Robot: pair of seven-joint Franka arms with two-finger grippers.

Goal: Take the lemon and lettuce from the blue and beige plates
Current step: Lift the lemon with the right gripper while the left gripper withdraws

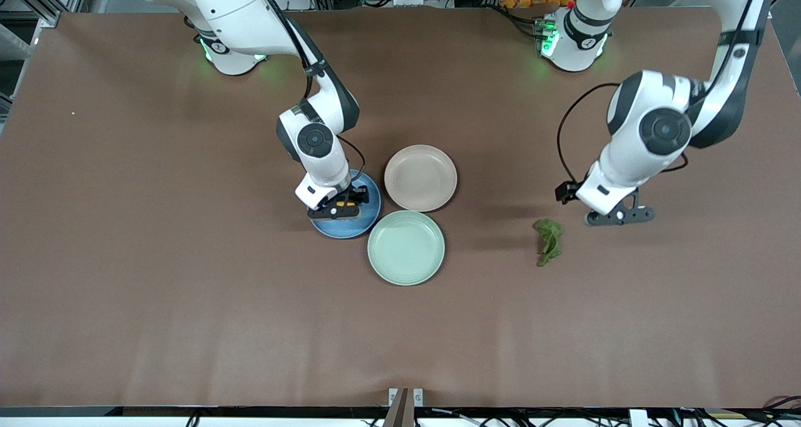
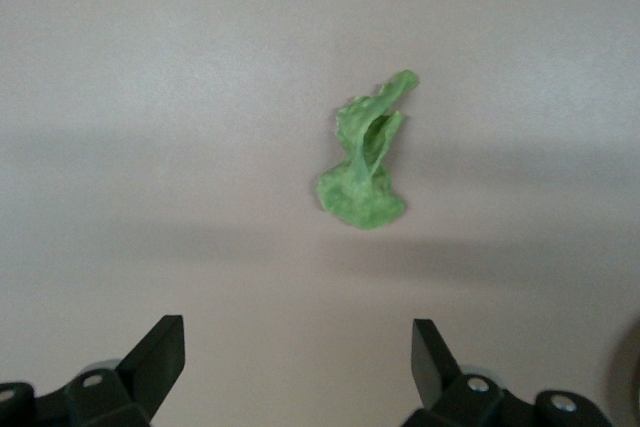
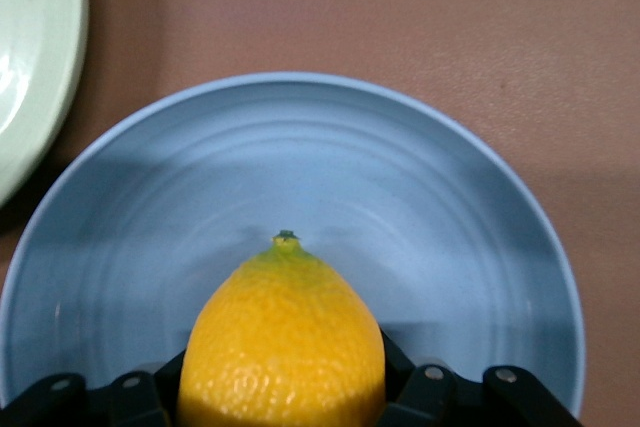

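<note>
Plates are clustering at the middle of the front view, where the right tool is sitting low in the blue plate while the left tool is hovering high above the lettuce lying on the bare tabletop at right of centre, off the beige plate. In the left wrist view that tool is spreading wide and empty, the lettuce lying mid-frame. In the right wrist view the right tool is clamping the lemon at the bottom of the frame; its rounded skin could be slipping out on the lift.

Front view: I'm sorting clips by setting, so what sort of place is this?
Probably a robotics lab bench, not a kitchen. Two arms are mounted along a bare brown table, with cables and metal framing past its edge, and the only props are plates, a lemon and a lettuce leaf.
</note>
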